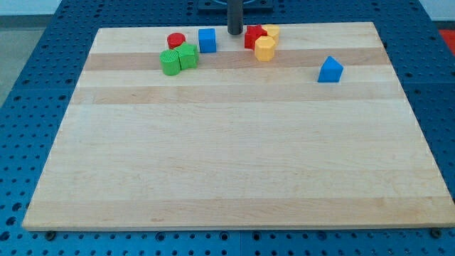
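Note:
My tip rests near the top edge of the wooden board, between a blue cube to its left and a red block to its right. It stands close to the red block; contact cannot be made out. Behind the red block lies a yellow block, and a yellow hexagonal block sits in front of it. Left of the blue cube is a red cylinder, with a green cylinder and a green block just below it.
A blue triangular block stands alone toward the view's right. The board lies on a blue perforated table. A dark plate on the table shows at the view's top.

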